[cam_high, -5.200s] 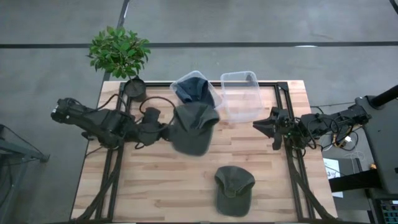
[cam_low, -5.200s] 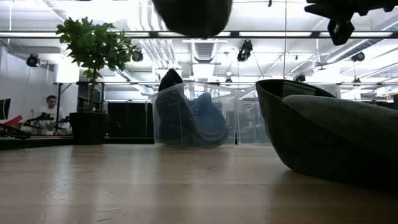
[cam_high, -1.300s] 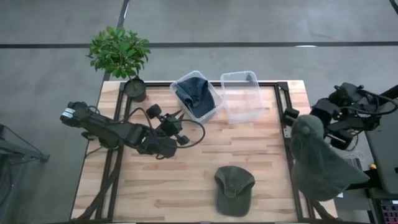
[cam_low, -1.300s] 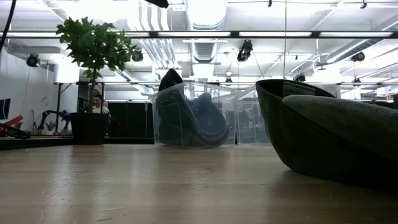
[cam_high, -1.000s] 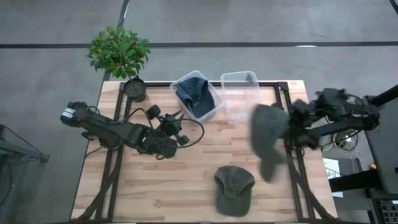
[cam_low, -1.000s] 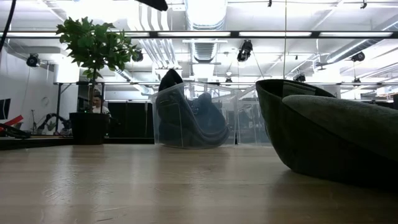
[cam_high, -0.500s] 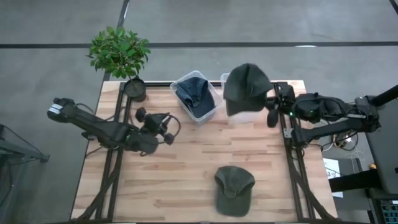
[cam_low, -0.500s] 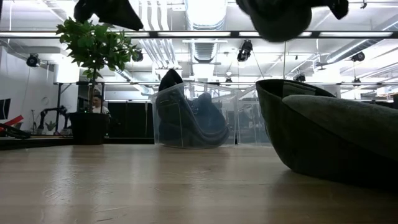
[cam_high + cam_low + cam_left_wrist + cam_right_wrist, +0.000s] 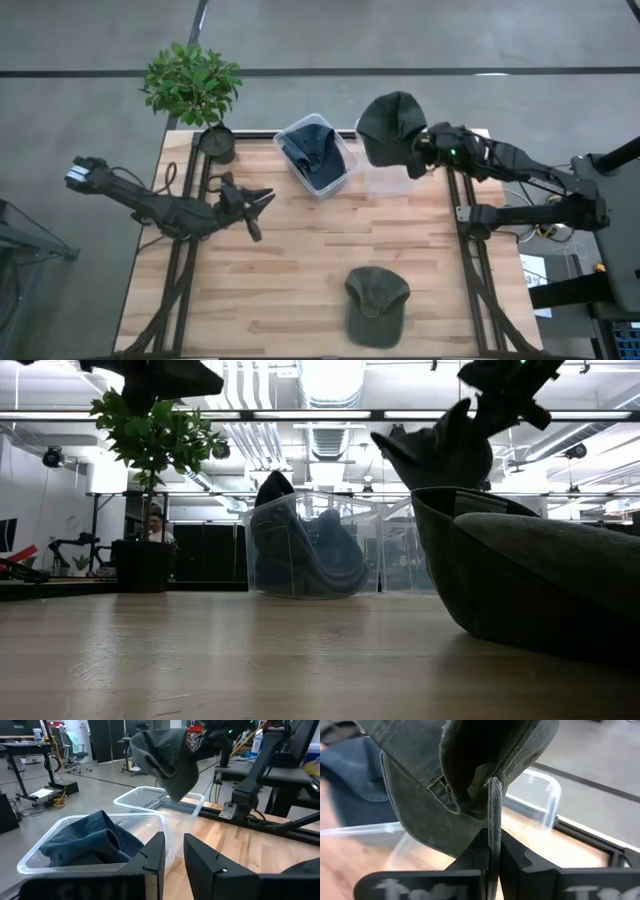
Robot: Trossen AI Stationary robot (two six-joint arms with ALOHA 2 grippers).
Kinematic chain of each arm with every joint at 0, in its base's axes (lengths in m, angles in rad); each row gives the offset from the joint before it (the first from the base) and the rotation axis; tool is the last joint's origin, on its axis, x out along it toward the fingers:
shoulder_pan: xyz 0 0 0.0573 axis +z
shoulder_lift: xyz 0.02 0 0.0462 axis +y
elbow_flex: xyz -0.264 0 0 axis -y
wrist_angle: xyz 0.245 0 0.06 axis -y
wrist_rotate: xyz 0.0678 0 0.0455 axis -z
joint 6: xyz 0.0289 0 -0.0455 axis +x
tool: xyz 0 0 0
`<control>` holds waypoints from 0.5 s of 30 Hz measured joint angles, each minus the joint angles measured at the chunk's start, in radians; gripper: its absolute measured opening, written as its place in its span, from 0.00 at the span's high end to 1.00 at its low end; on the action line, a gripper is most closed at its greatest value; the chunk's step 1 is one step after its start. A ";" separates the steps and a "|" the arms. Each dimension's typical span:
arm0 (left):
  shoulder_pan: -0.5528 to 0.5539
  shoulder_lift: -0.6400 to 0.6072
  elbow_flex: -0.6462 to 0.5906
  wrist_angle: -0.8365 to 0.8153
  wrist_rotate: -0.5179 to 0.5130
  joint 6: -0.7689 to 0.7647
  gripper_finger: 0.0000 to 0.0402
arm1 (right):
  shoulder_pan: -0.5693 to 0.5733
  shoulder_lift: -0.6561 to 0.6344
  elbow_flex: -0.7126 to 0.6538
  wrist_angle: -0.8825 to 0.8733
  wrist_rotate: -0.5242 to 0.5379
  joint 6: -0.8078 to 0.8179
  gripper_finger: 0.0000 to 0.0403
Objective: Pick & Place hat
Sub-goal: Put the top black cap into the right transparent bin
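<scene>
My right gripper [image 9: 418,152] is shut on a dark green cap [image 9: 388,125] and holds it in the air over the empty clear bin [image 9: 388,180] at the table's far side. The low view shows this cap [image 9: 435,455] hanging below the fingers. A second green cap [image 9: 377,303] rests by its rim on the table near the near edge. A blue cap [image 9: 312,150] lies in the other clear bin [image 9: 340,170]. My left gripper [image 9: 258,212] is open and hovers over the table's left half, touching nothing. My right gripper pinches a thin band at the cap's rim [image 9: 494,810] between its two fingers, the band showing edge-on. The fingers come from the table's right, slanting down. The cap is lifted clear and hangs tilted beyond the fingertips, its hollow side [image 9: 480,750] facing the wrist camera.
A potted plant [image 9: 192,85] stands at the far left corner. The two clear bins sit side by side at the far edge. Bare wood [image 9: 300,260] lies between the bins and the near cap. Black frame rails [image 9: 470,250] run along the table's sides.
My right gripper has carried the green cap from the table's right edge toward the far edge and leftward, ending over the empty bin, the cap swinging and turning on the way. My left arm has drawn back toward the table's left edge.
</scene>
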 joint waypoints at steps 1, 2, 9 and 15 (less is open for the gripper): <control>0.000 -0.014 -0.011 0.005 0.004 -0.005 0.84 | -0.030 0.010 0.000 0.003 -0.017 -0.017 0.97; 0.000 -0.028 -0.021 0.005 0.009 -0.007 0.84 | -0.058 0.022 0.000 0.008 -0.044 -0.034 0.97; 0.000 -0.079 -0.053 0.003 0.037 0.005 0.84 | -0.180 0.139 -0.001 0.016 -0.240 -0.055 0.97; 0.000 -0.083 -0.054 -0.003 0.041 0.006 0.84 | -0.190 0.192 -0.001 0.013 -0.250 -0.020 0.97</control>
